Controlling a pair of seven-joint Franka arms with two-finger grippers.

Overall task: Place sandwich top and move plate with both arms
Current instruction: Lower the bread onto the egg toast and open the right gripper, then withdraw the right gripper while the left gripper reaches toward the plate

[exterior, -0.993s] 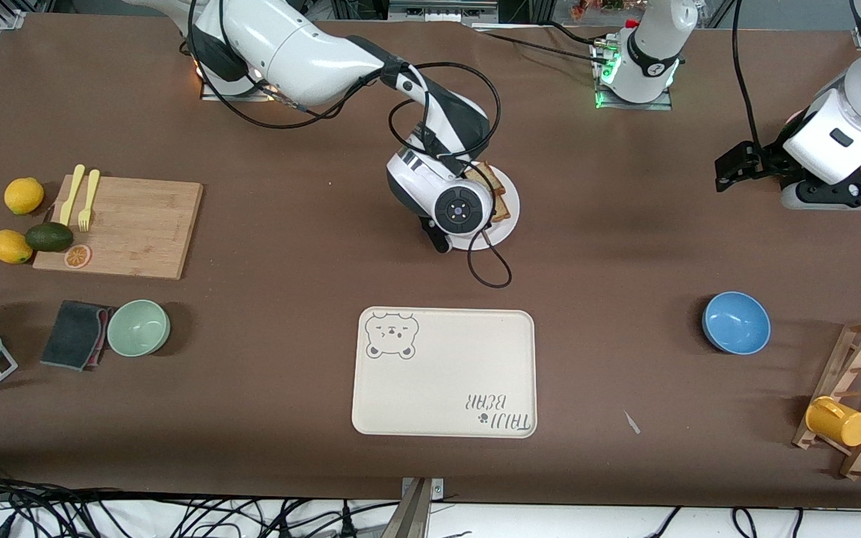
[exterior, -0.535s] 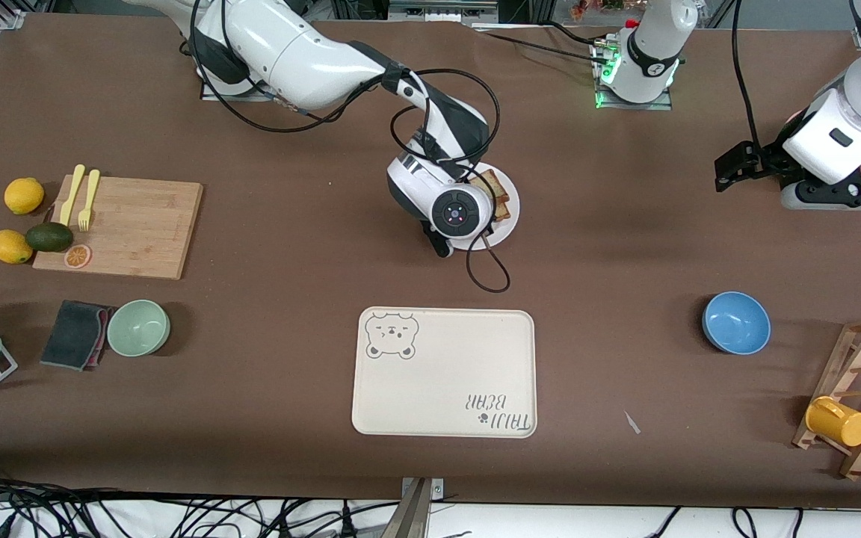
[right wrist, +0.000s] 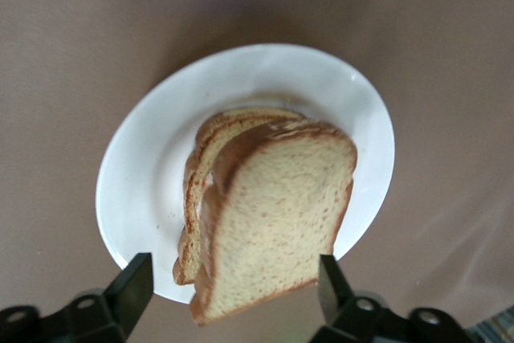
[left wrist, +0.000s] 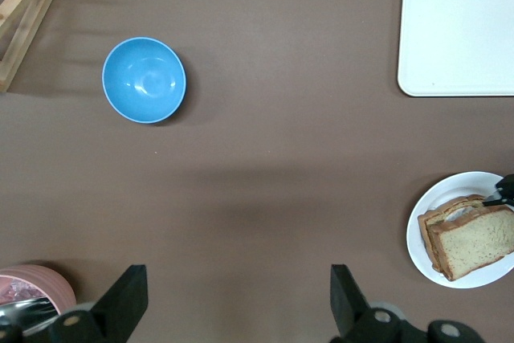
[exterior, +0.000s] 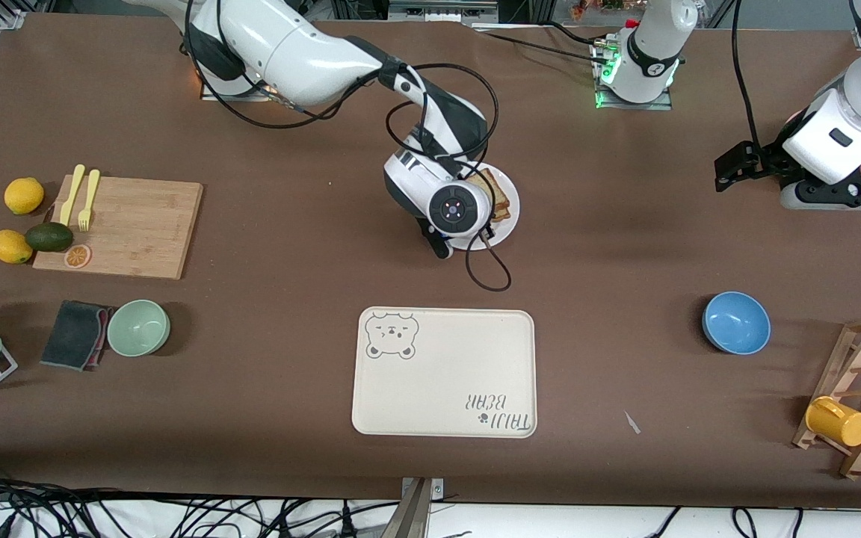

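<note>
The sandwich top (exterior: 492, 187), a plain light-brown bread slice, lies tilted on another slice on the white plate (exterior: 509, 218). My right gripper (exterior: 468, 203) hangs just above them, open, its fingers apart on either side of the bread without touching it. In the right wrist view the sandwich top (right wrist: 277, 214) covers the lower slice (right wrist: 195, 198) on the plate (right wrist: 161, 158), between my gripper's (right wrist: 233, 288) tips. My left gripper (exterior: 733, 166) waits open and empty over bare table at the left arm's end. Its wrist view (left wrist: 238, 303) shows the plate (left wrist: 458, 186) and the bread (left wrist: 474, 242).
A cream bear tray (exterior: 444, 371) lies nearer the front camera than the plate. A blue bowl (exterior: 735, 322) and a wooden rack with a yellow cup (exterior: 838, 421) are at the left arm's end. A cutting board (exterior: 128, 224), fruit, a green bowl (exterior: 138, 327) are at the right arm's end.
My right wrist has shifted slightly over the plate. The left arm has not moved.
</note>
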